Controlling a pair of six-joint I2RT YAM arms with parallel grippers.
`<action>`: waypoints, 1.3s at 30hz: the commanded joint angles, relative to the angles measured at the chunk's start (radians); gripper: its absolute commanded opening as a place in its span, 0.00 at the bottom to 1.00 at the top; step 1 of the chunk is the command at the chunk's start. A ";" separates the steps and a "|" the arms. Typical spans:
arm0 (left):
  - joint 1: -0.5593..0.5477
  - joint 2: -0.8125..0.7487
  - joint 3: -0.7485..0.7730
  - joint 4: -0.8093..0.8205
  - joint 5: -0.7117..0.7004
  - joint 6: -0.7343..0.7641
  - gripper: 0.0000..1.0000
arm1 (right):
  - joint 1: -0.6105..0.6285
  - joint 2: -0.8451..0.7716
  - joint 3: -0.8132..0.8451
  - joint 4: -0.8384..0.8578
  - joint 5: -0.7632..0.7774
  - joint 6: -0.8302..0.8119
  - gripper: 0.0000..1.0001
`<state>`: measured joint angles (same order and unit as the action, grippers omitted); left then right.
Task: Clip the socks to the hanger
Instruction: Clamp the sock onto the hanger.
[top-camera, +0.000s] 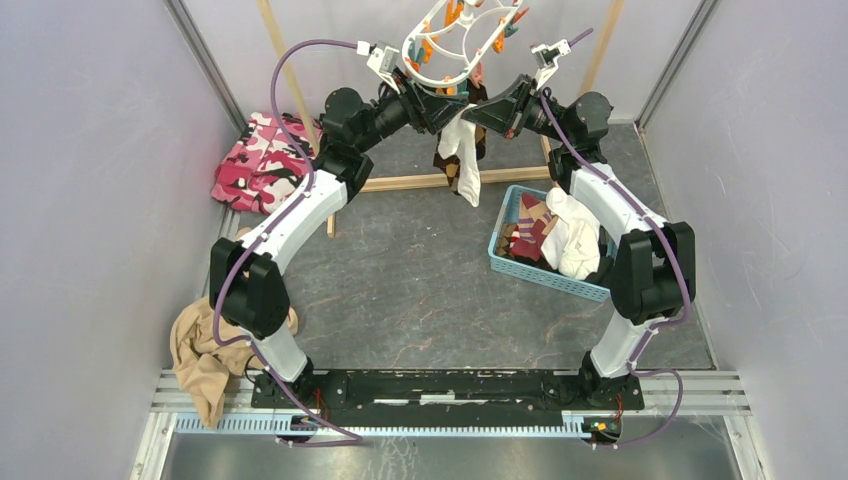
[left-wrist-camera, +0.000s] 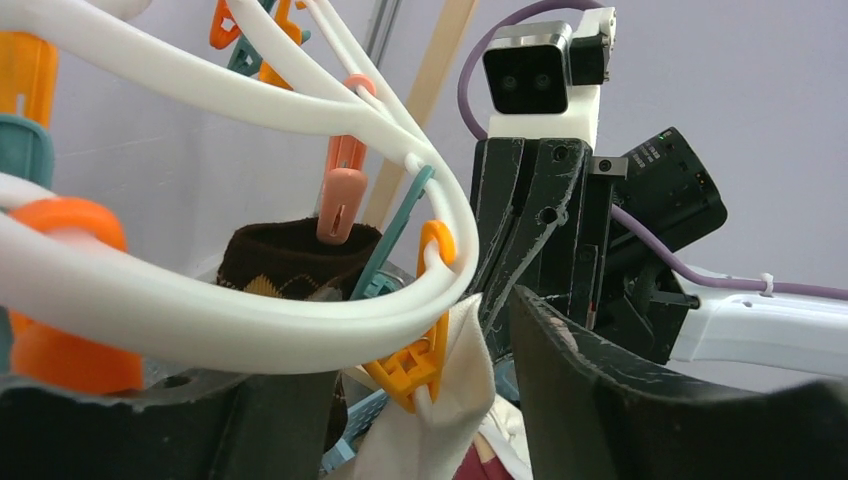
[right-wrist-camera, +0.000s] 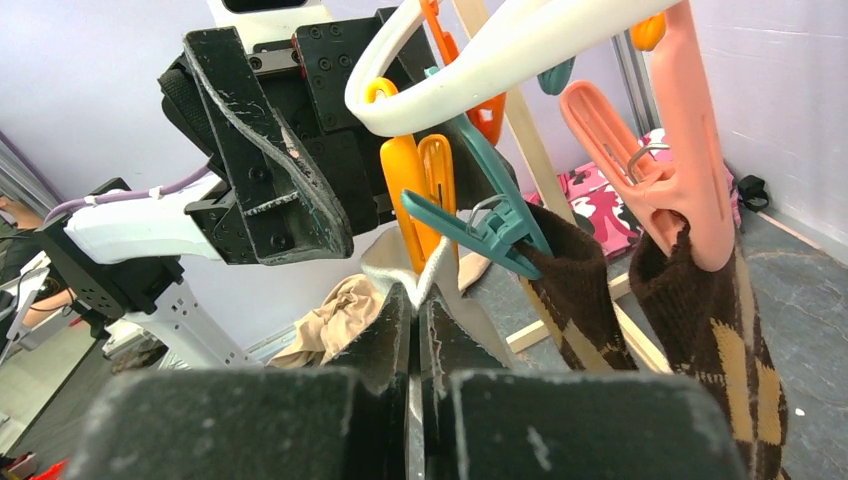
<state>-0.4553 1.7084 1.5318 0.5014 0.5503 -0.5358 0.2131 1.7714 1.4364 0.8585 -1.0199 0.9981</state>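
Hanger (top-camera: 440, 45): white looped plastic, hung high over the far middle of the bench (top-camera: 420, 290), both arms raised to its near rim. White sock (top-camera: 462, 150): hung from that rim, long axis straight down, cuff uppermost in an orange peg (left-wrist-camera: 412, 365). Left pincer (left-wrist-camera: 405, 385): released, jaws standing apart on either side of the orange peg and cuff, no contact evident. Right pincer (right-wrist-camera: 412, 300): clenched on the edge of the cuff just under the peg, facing the left pincer across the rim. Argyle socks (right-wrist-camera: 585, 290): two, hung beside the white one, the nearer in a teal peg (right-wrist-camera: 480, 230), the other in a pink peg (right-wrist-camera: 690, 150). Basket (top-camera: 548, 280): on the bench at the right, more socks heaped in it, close by the right arm and well apart from the left. Judgement: the white sock appeared pegged, so the step in hand was letting go. The peg lay directly above the right pincer's grip, and the sock would hang only if the peg's bite held the cuff. The next sock lay nearer the right arm.
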 joint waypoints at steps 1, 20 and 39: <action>0.003 -0.027 0.011 -0.005 -0.028 -0.030 0.71 | -0.005 -0.032 0.024 0.030 0.006 -0.012 0.01; 0.038 -0.217 -0.100 -0.199 -0.132 0.007 0.89 | -0.005 -0.164 -0.010 -0.441 0.044 -0.433 0.57; 0.056 -0.584 -0.443 -0.256 -0.176 0.153 0.97 | -0.026 -0.545 -0.276 -0.942 0.389 -0.976 0.67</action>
<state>-0.4042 1.1893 1.1500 0.2440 0.4156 -0.4358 0.1947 1.3220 1.2263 0.0124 -0.7742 0.1390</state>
